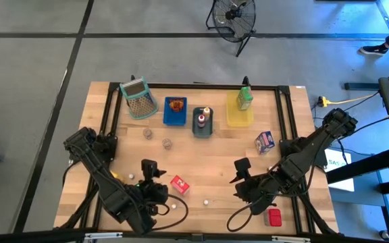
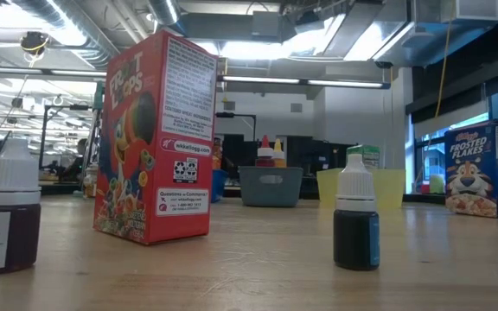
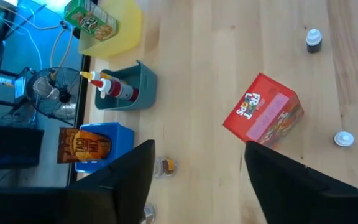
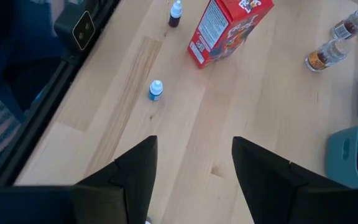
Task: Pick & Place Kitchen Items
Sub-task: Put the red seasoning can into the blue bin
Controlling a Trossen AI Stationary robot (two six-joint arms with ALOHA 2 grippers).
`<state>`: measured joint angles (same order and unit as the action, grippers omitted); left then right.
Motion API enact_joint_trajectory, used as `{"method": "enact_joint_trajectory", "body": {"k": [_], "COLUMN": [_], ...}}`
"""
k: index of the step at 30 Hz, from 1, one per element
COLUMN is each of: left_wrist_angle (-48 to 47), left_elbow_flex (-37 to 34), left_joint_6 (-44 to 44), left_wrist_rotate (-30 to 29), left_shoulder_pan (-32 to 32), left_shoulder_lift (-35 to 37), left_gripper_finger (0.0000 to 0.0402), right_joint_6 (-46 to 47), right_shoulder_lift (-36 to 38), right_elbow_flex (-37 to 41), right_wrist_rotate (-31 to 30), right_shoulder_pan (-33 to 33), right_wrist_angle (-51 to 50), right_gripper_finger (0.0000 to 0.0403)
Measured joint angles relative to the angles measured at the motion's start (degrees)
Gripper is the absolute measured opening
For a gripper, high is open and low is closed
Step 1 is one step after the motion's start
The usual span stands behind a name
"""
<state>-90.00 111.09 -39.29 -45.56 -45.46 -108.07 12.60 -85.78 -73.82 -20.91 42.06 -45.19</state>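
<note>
A red carton [image 1: 179, 184] stands on the table's near middle; it also shows in the left wrist view [image 3: 263, 112]. My left gripper [image 3: 199, 149] is open just left of it [image 1: 150, 167], holding nothing. My right gripper [image 4: 194, 146] is open too, right of the carton [image 1: 240, 169]. Small white-capped bottles [image 1: 208, 201] [image 4: 156, 90] stand upright on the wood nearby. A blue-purple carton [image 1: 265, 142] stands at the right. A brown packet [image 1: 175, 105] sits in the blue tray, bottles [image 1: 203, 116] in the grey tray, a green carton [image 1: 244, 98] in the yellow tray.
A mesh basket [image 1: 136, 98] stands at the far left, beside the blue [image 1: 175, 120], grey [image 1: 202, 130] and yellow [image 1: 239, 120] trays along the far side. Two small jars [image 1: 148, 133] [image 1: 167, 143] stand before them. A red item [image 1: 273, 217] lies at the near right corner.
</note>
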Motion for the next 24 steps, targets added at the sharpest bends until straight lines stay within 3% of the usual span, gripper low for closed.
{"method": "enact_joint_trajectory", "body": {"k": [6, 13, 18, 24], "left_wrist_angle": [0.0, 0.0, 0.0, 0.0], "left_elbow_flex": [0.0, 0.0, 0.0, 0.0], "left_joint_6": [1.0, 4.4, 3.6, 5.3], "left_wrist_rotate": [-1.4, -1.0, -2.3, -4.7], "left_shoulder_pan": [0.4, 0.2, 0.7, 2.3], "left_shoulder_lift": [0.0, 0.0, 0.0, 0.0], "left_gripper_finger": [0.0288, 0.029, 0.029, 0.029], "right_joint_6": [3.6, 28.1, 45.5, 61.4], "right_shoulder_lift": [0.0, 0.1, 0.1, 0.1], "right_elbow_flex": [0.0, -4.9, -6.1, -6.1], "right_wrist_rotate": [0.1, 0.2, 10.2, 24.3], "right_shoulder_pan": [0.0, 0.0, -0.2, 0.6], "right_wrist_angle": [-0.5, -14.8, -22.1, -23.5], "right_gripper_finger": [0.0211, 0.0211, 0.0211, 0.0211]}}
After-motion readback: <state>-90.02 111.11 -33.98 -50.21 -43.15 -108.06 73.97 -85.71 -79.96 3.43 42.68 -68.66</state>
